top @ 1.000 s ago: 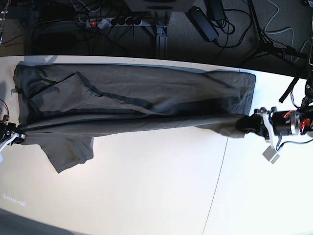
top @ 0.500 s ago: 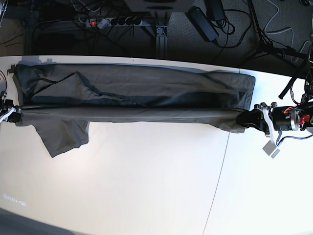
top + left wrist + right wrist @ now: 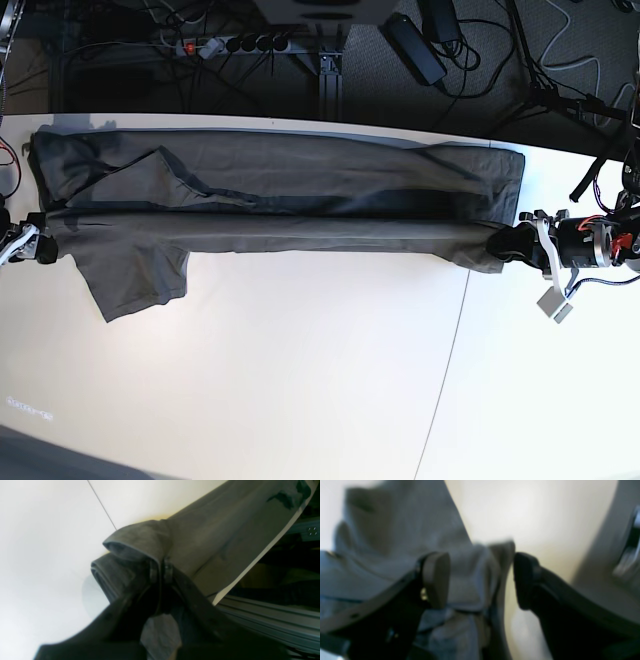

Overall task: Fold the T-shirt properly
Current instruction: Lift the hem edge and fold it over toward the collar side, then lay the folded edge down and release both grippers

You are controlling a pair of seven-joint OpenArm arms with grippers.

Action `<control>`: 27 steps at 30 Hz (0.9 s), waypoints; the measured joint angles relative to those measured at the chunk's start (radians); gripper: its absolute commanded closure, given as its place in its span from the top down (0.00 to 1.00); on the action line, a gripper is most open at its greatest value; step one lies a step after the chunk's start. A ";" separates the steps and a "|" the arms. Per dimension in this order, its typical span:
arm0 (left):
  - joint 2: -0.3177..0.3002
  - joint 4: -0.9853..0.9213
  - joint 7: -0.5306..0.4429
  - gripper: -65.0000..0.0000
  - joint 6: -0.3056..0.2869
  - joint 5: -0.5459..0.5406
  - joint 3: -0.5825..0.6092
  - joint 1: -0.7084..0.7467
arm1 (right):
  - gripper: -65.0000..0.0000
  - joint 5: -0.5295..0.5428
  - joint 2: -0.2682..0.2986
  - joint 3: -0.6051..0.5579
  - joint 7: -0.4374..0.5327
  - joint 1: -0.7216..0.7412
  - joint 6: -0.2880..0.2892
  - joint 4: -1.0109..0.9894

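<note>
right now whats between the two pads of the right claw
In the right wrist view, a bunched fold of the T-shirt lies between the open right claw pads, with no clear gap on the left-pad side; the blur hides any contact with the right pad.

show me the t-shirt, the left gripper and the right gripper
T-shirt (image 3: 300, 190), base view, on the flat body panel.
left gripper (image 3: 161, 567), left wrist view, between the tips pinched on fabric.
right gripper (image 3: 481, 580), right wrist view, midway between the parted fingertips.
</note>
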 measured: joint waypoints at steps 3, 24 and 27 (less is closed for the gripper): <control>0.000 0.000 0.000 0.00 0.000 0.000 0.000 0.000 | 0.62 -0.008 0.001 0.010 0.003 0.035 0.000 0.040; 0.002 0.000 0.000 0.00 0.000 -0.023 0.000 0.000 | 0.62 -0.116 -0.151 -0.151 0.134 0.351 0.000 -0.499; 0.002 0.000 0.000 0.00 0.000 -0.027 0.000 0.000 | 0.62 -0.113 -0.146 -0.200 0.150 0.354 0.000 -0.513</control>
